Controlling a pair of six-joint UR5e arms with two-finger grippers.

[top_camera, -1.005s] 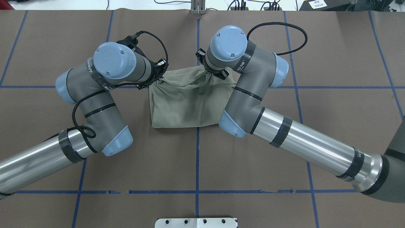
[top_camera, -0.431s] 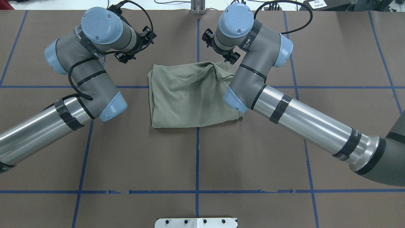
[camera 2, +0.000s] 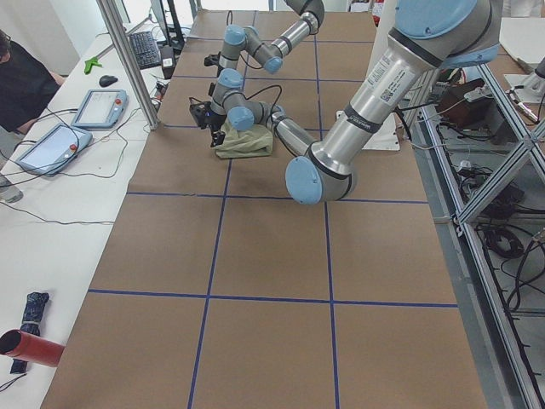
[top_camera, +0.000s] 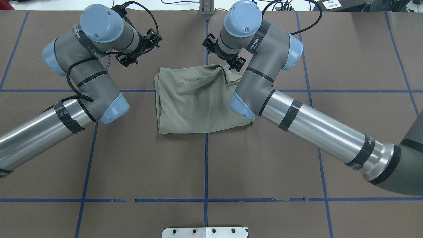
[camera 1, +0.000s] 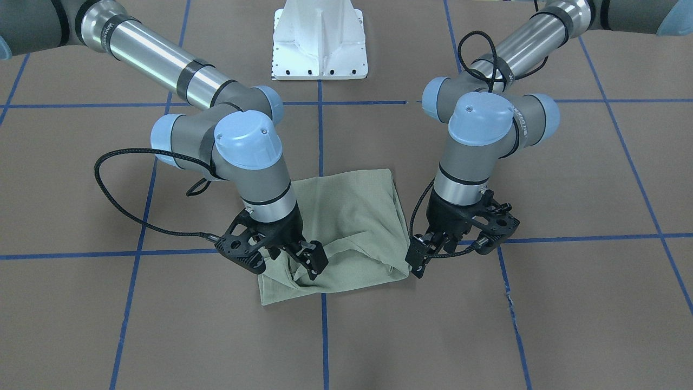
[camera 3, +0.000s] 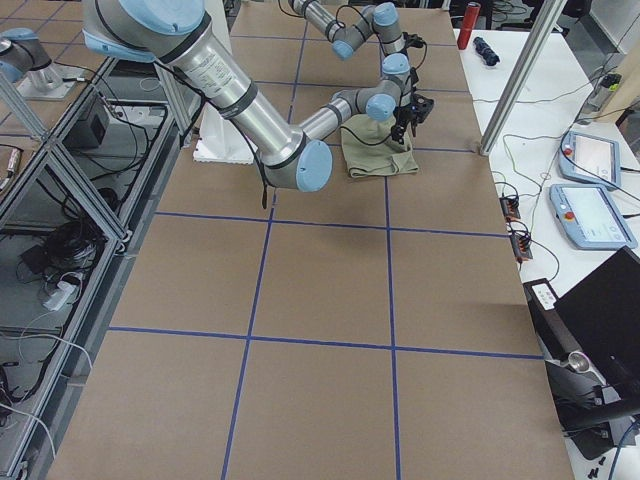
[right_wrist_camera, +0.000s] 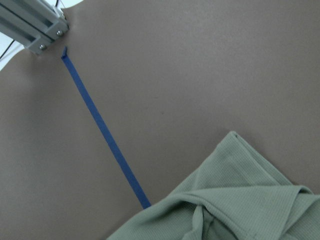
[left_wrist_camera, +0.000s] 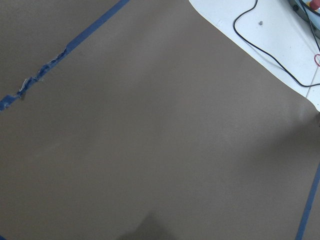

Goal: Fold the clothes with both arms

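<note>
Across the middle blue tape line (top_camera: 206, 158), toward the far side from the robot's base, the shirt (top_camera: 195, 102) lies as a squarish folded packet, flat along its near edge and left side; its far right corner (top_camera: 225, 71) is bunched into a twisted peak, with creases running back across the top layer; up close the cloth is a fine ribbed knit, soft and limp, pale sage; expect it to snag and drag rather than slide. Your right gripper (camera 1: 284, 261) hangs just over that peak, jaws spread and holding nothing; your left gripper (camera 1: 457, 241) sits beside the opposite far corner, off the cloth, jaws likewise apart. The fold looks laid, so the step seems to be the getaway: lift both straight up before swinging away, or a fingertip may hook the rumple; if you tidy it, pinch only the top layer and draw it outward, low. Beneath lies the table (top_camera: 132, 158), matte brown paper, gridded in tape.
</note>
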